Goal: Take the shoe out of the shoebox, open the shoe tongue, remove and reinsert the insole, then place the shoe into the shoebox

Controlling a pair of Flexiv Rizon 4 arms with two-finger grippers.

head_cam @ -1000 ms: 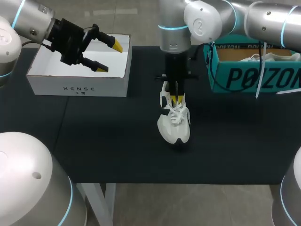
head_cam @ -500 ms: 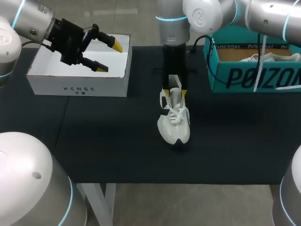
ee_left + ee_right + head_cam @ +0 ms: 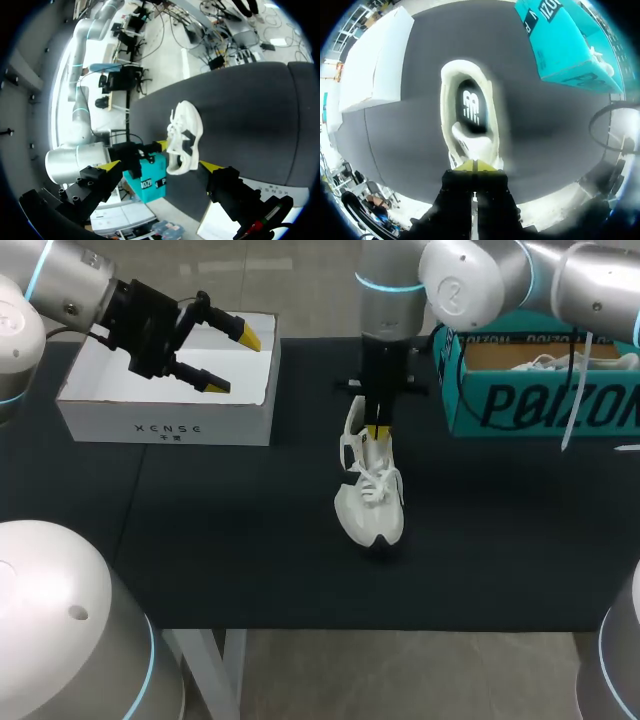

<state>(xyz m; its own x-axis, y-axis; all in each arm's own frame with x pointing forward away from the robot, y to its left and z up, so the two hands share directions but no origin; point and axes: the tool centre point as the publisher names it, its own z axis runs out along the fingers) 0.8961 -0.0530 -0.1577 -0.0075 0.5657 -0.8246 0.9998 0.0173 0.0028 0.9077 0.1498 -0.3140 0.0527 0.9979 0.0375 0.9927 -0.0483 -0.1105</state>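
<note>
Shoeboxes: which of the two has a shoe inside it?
The teal shoebox at the table's right: a white laced shoe shows inside. The white shoebox at left shows none; the second shoe stands on the table.

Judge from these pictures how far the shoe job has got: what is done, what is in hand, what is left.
Done: the shoe stands on the table, outside the white shoebox. In hand: the right tool pinches the tongue. To do: the insole lies inside; reboxing.

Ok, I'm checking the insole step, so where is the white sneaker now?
In the head view the white sneaker sits mid-table between the white shoebox at left and teal shoebox at right, under the right gripper.
</note>
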